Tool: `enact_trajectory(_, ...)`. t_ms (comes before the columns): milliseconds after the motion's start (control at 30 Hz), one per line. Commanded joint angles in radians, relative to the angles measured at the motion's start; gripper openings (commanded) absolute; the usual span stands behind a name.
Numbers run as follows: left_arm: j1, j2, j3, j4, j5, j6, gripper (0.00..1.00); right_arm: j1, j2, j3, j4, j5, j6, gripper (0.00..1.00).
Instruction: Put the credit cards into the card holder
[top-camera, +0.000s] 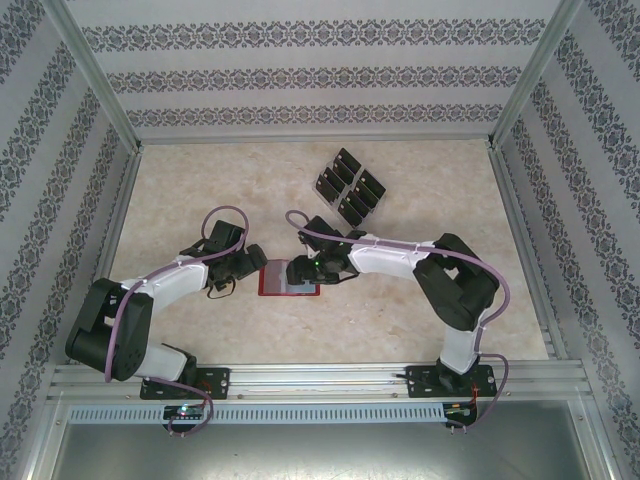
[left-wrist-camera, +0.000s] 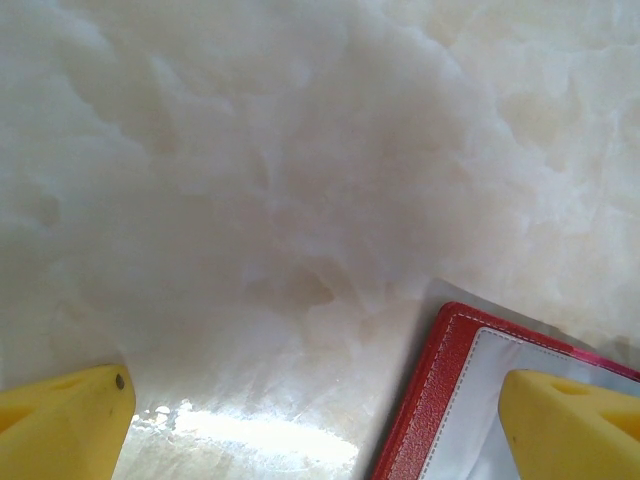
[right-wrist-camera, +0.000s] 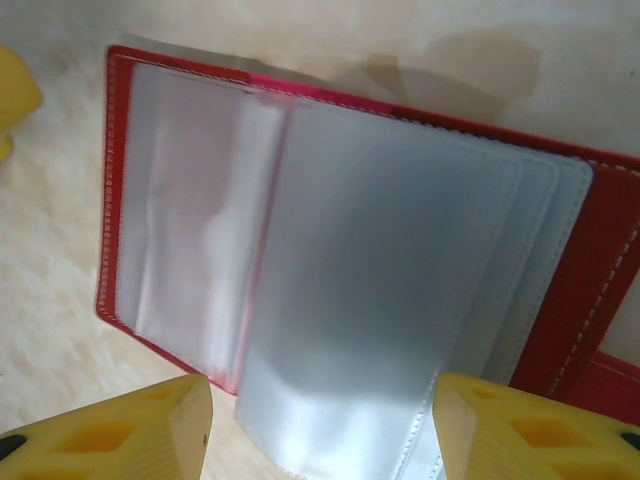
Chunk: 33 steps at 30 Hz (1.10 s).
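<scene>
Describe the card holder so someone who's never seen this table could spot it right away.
On the pale marble-look table, look near the middle, between the left gripper and the right gripper. The card holder lies open flat there: a small wallet with a red rim and greyish clear sleeves. The black cards grouped farther back have no red.

about eight black cards (top-camera: 350, 187), one card holder (top-camera: 288, 279)

I see the open red leather-like wallet (top-camera: 288, 279) lying mid-table; the small black rectangular cards (top-camera: 350, 187) cluster at its 1 o'clock, the left gripper (top-camera: 254, 268) at 9, the right gripper (top-camera: 312, 272) at 3.
</scene>
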Motion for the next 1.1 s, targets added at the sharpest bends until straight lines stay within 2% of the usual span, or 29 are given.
enact_trajectory(0,0.01,-0.004,-0.019,0.021,0.008,0.018,0.94,-0.011,0.019,-0.013,0.017,0.017,0.016,0.61)
enact_trajectory(833,0.018,-0.032,0.023,-0.007,0.008,0.03,0.94,0.022,0.047,0.113,0.021,-0.077,0.015,0.59)
enact_trajectory(1067,0.103,-0.091,0.037,-0.048,0.017,0.051,0.94,0.043,0.108,0.209,0.001,-0.112,0.006,0.59)
